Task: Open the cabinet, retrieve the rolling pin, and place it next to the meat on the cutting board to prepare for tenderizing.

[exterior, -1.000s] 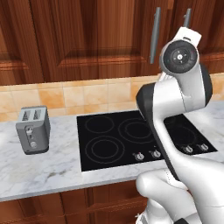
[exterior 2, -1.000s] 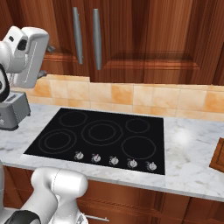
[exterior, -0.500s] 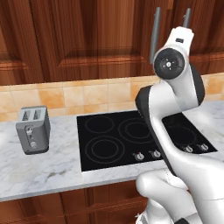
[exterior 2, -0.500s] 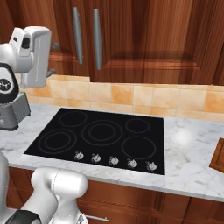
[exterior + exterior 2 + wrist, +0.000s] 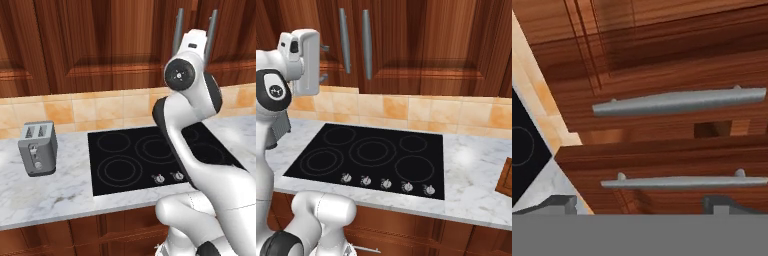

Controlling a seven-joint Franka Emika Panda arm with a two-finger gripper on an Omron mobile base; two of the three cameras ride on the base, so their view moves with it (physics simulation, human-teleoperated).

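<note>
My claw (image 5: 639,202) hangs wide open and empty before the cabinet (image 5: 421,45), its doors shut, the rolling pin presumably inside. Closing off-centre on the nearer bar handle (image 5: 687,182) could make my fingertips slip.

A grey-veined white marble tabletop (image 5: 60,192) runs along the wall, with a black glass stovetop (image 5: 371,155) set flush into it, its ring burners and a row of small knobs along the front edge. Behind it stands a backsplash of tan and orange square tiles (image 5: 406,111). A silver two-slot toaster (image 5: 38,148) sits left of the stovetop. Reddish-brown wooden base cabinets (image 5: 75,235) run below.
</note>
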